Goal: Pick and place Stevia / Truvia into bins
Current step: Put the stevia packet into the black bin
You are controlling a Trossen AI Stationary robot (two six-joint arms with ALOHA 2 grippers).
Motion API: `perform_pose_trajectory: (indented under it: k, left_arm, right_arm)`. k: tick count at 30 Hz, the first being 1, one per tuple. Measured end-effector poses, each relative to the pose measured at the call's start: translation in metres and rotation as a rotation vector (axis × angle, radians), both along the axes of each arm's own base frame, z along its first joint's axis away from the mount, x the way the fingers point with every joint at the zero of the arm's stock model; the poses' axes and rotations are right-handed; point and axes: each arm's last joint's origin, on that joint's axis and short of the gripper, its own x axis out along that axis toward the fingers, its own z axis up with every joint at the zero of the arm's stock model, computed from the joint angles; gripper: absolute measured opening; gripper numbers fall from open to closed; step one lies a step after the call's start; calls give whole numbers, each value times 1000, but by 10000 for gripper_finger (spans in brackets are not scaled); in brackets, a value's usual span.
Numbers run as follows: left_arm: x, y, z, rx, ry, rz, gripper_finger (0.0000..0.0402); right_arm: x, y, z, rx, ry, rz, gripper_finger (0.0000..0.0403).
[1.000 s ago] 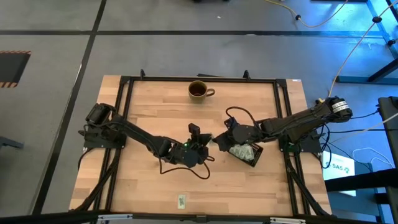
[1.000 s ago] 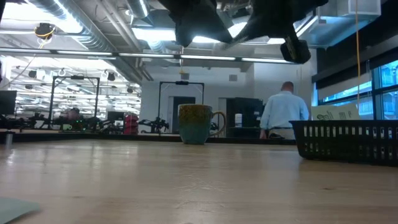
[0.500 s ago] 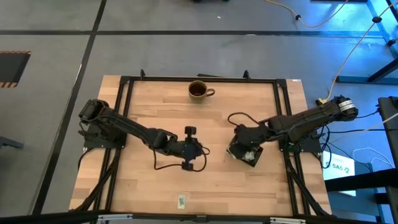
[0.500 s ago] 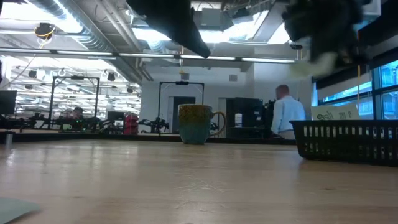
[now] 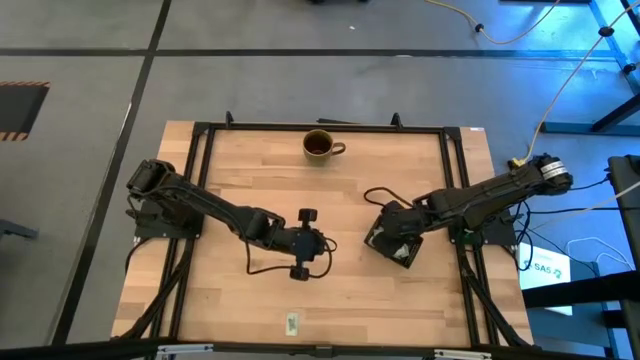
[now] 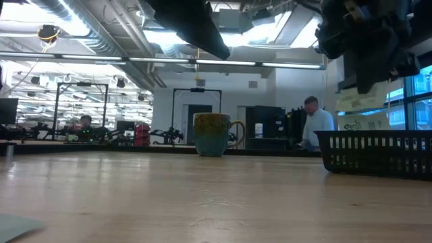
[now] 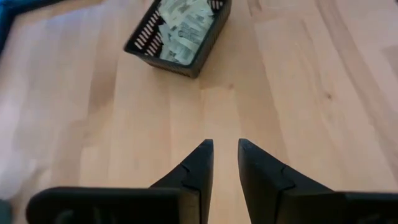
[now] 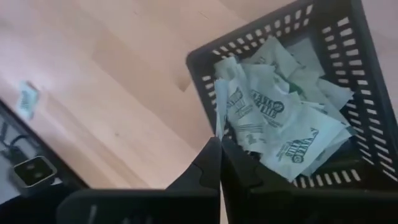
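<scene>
Sachet [image 8: 221,102] pinched in closed right fingers [image 8: 219,149] over the bin [image 8: 205,62] (left fingers [image 7: 225,152] slightly parted).

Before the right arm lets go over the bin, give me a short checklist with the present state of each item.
1. Right gripper shut on a sachet: ok, fingers pinch its edge.
2. Sachet over the bin: ok, it hangs just inside the near wall.
3. Bin has room: cannot tell, a loose pile already fills much of it.
4. Left gripper out of the way: ok, over bare table, fingers slightly apart, empty.
5. Stray sachet left near the table's front edge: not ok.
6. Mug clear: ok, far side.
</scene>
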Motion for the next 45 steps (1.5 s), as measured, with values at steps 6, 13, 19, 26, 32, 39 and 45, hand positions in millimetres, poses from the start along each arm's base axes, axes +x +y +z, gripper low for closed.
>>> perform_pose_trajectory:
  k: [6, 13, 19, 26, 32, 39, 45]
  left_arm:
    - [0, -2, 0, -19, 1, 3, 67]
    - [-1, -2, 0, -31, 1, 11, 66]
    - [-1, -3, -1, -52, 8, 0, 63]
    - [-1, -3, -1, -60, 9, 7, 63]
    - [-1, -5, -1, -82, 10, 11, 65]
    - [-3, -9, -1, -98, 17, -11, 59]
    - [-10, -26, -3, -204, 82, -159, 63]
  right_arm:
    - [5, 1, -15, -38, 84, 15, 1]
    - [5, 1, -30, -75, 205, 19, 5]
    - [7, 2, -35, -83, 225, 28, 23]
    - [4, 0, -36, -105, 262, 21, 48]
    - [0, -1, -36, -117, 298, 21, 71]
    - [-7, -4, -36, -183, 364, 15, 78]
    - [-7, -4, -36, -201, 360, 69, 78]
